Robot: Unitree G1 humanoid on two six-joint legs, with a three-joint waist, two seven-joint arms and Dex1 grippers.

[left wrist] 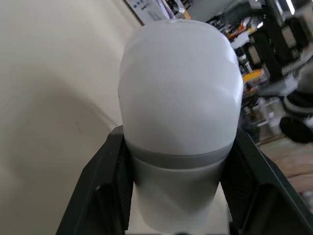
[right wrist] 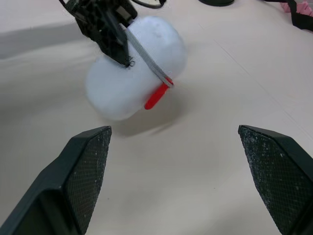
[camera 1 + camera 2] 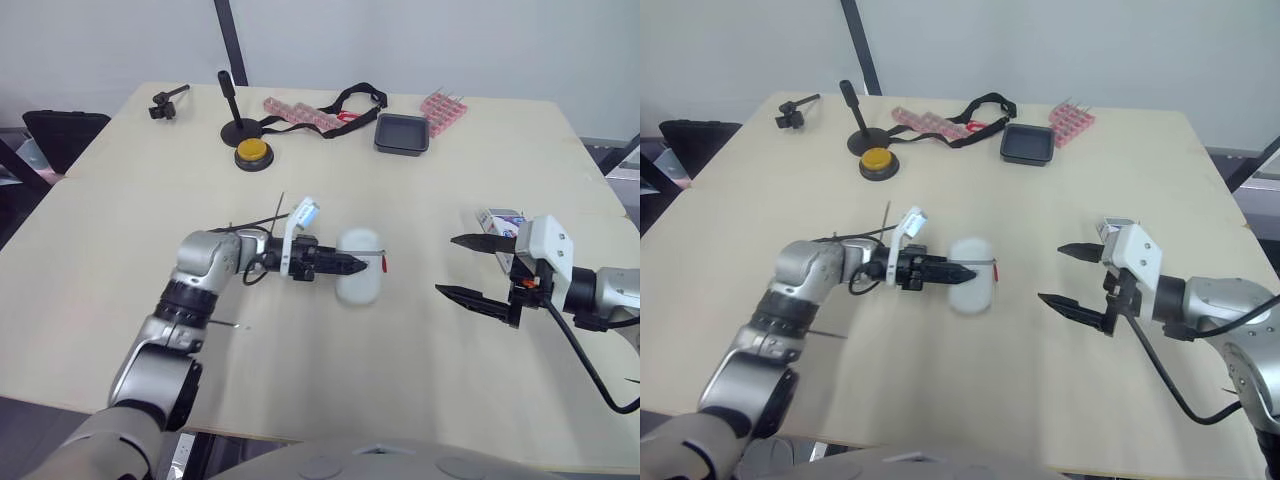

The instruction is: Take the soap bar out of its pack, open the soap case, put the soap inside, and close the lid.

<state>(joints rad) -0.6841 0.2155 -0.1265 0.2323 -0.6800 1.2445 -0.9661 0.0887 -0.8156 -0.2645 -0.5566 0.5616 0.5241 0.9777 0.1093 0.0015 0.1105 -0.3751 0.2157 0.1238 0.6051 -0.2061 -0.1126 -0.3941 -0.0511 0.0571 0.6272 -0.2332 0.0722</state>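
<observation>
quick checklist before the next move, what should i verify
1. Left gripper gripping the soap case: ok, a finger on each side.
2. Soap case opened: not ok, looks closed.
3. Right gripper open and empty: ok.
4. Soap pack close by the right gripper: ok.
5. Soap pack opened: cannot tell.

White soap case (image 3: 359, 268) with grey band, red tag (image 2: 155, 98); beige table (image 3: 420, 200), yellow button (image 3: 251, 150), black tray (image 3: 402, 133)

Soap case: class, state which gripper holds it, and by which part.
The left gripper clasps the soap case across its middle; the right gripper holds nothing.
</observation>
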